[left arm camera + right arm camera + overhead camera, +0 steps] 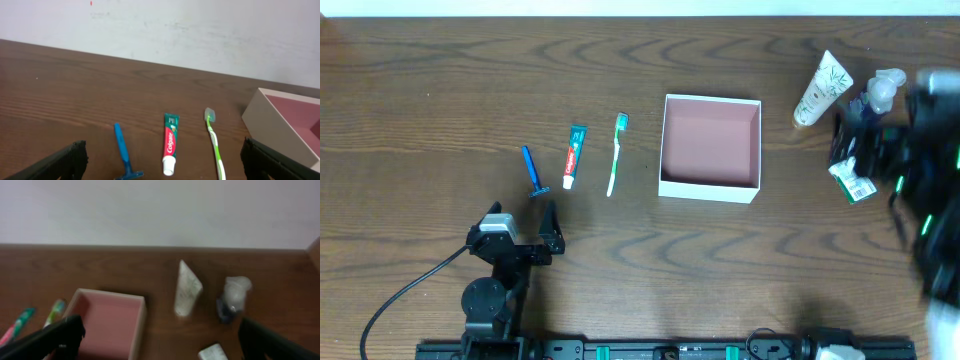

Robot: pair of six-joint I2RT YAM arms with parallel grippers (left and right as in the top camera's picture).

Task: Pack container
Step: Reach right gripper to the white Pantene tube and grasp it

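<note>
The shallow square box with white walls and a pink inside sat in the middle of the brown wooden bench. On its left side lay a row of three things: a green and white toothbrush, a small red, white and green toothpaste tube and a blue razor. On its right side were a cream tube, a small bottle and a green and white packet. The left gripper hung near the razor, spread wide and holding nothing. The right gripper was blurry from above, but it was wide too, holding nothing.
</note>
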